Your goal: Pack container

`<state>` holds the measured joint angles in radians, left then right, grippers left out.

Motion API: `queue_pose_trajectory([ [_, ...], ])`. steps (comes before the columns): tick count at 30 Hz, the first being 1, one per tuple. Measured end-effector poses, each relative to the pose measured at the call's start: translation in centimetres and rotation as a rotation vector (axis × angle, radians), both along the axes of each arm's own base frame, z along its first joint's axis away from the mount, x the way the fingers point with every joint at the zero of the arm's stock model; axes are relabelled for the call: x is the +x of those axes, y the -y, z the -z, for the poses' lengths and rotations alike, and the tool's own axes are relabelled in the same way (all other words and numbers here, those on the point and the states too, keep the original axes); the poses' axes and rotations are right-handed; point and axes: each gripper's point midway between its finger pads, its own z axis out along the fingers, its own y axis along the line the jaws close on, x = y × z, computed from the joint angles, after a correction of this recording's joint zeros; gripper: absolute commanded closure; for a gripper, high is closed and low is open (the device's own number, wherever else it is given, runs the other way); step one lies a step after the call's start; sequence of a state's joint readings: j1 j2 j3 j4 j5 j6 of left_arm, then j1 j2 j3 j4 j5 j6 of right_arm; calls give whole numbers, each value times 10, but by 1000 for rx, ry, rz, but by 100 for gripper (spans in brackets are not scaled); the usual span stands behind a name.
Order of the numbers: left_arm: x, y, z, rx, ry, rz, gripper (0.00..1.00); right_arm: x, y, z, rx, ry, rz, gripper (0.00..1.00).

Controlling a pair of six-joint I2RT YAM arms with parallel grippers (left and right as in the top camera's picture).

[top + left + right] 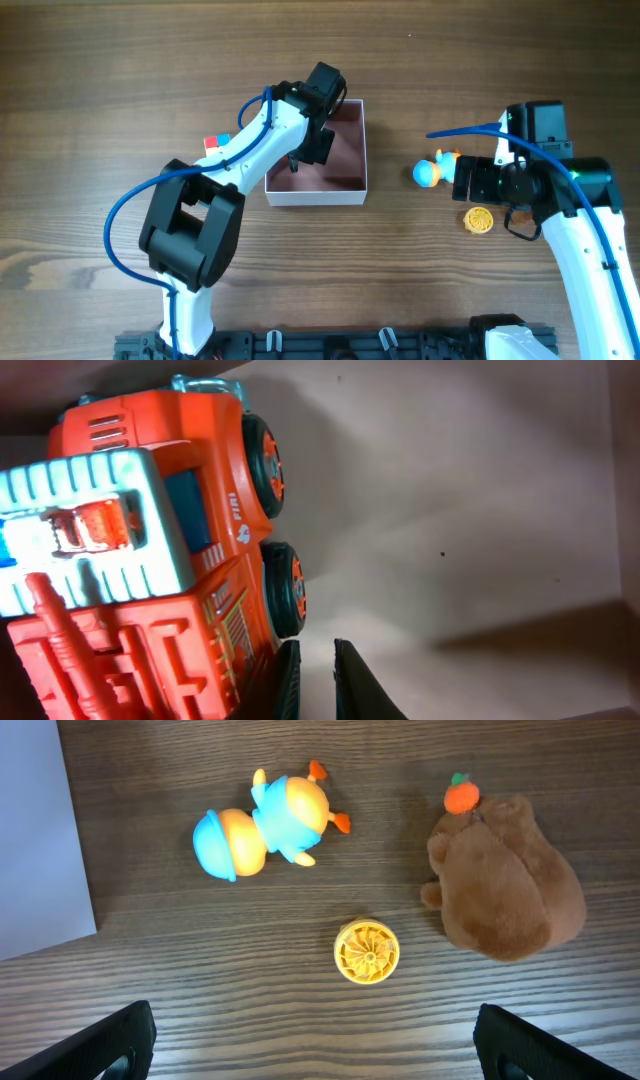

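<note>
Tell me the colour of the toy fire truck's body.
The fire truck is orange-red; the left wrist view shows it best.

The container (316, 197) is a square, shallow, open-topped box with thin white walls and a dusky pink inside, sitting flat and upright on the wooden table (100, 60) near the middle of the overhead view. Its sides run square to the table's edges. In the left wrist view an orange toy fire truck (150, 540) lies on its pink floor (450, 510), against one wall.
</note>
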<state>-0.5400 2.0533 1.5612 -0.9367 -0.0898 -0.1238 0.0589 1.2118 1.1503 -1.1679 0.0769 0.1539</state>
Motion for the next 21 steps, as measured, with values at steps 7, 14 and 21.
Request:
queue_pose_trajectory([
  [7,2,1,0,-5,8,0,76,0,0,0,0,0,0,0],
  [14,29,18,-7,-53,124,89,75,0,0,0,0,1,0,0],
  [21,20,27,-5,-103,82,136,67,0,1,0,-3,1,1,0],
])
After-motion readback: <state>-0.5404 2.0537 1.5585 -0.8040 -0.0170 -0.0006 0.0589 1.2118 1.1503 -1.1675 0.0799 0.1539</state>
